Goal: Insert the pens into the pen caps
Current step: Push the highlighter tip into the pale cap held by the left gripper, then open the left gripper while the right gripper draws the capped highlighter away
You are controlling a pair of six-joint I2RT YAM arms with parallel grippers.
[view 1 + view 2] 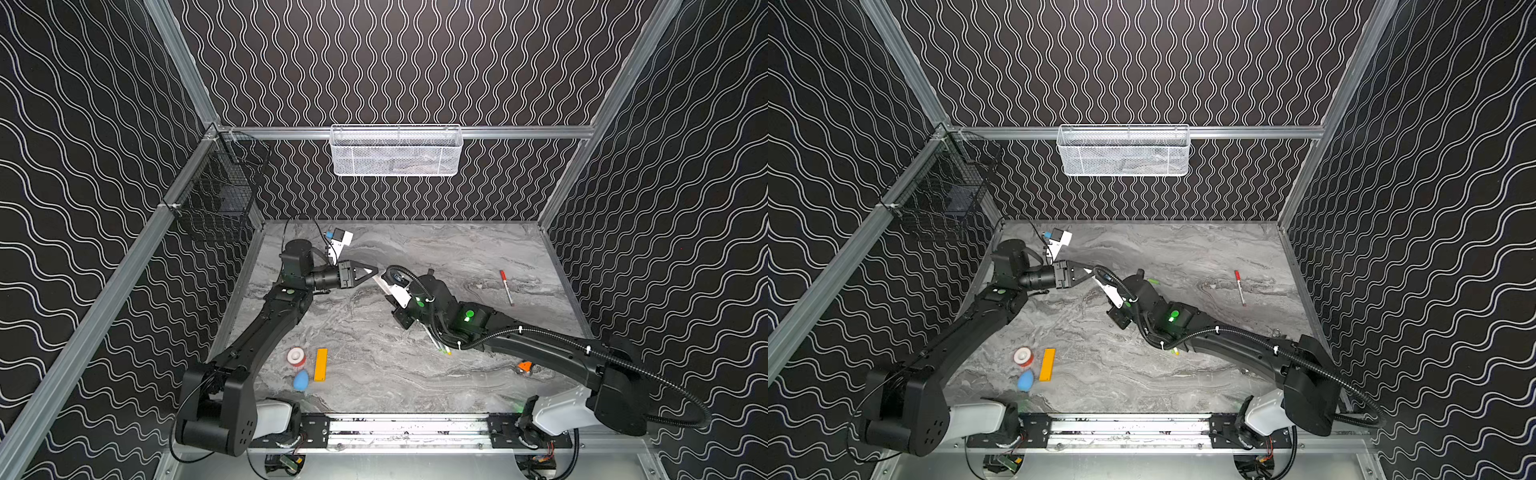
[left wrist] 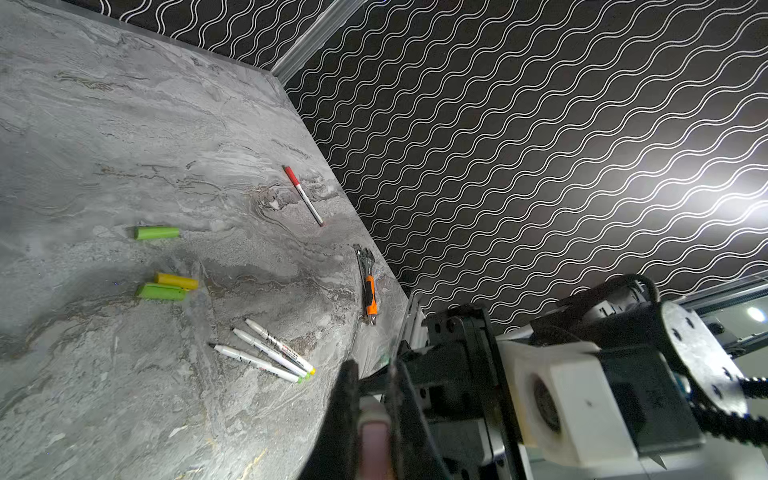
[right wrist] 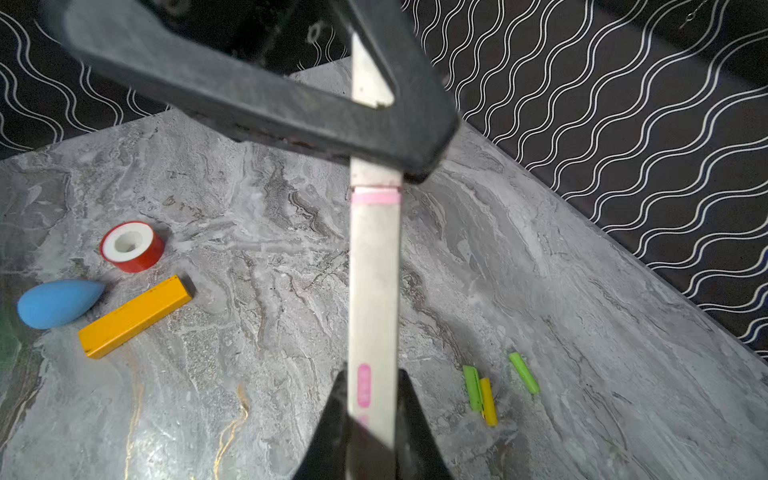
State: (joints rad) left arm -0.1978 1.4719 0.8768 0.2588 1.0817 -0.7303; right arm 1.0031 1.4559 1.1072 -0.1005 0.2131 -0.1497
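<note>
I find both arms reaching inward, meeting in the air above the mid-surface (image 1: 374,374). The right fingers (image 3: 328,440) are clenched on a pale, pink-marked pen (image 3: 374,270). The left fingers (image 2: 343,424) are clamped across its far end. Three uncapped pens (image 2: 266,351) lie together partly under the right arm. A lone green cap (image 2: 158,232) sits near a second green cap (image 2: 162,291), which touches a yellow cap (image 2: 178,281). A red pen (image 1: 506,287) lies well apart. The surface is grey veined marble.
</note>
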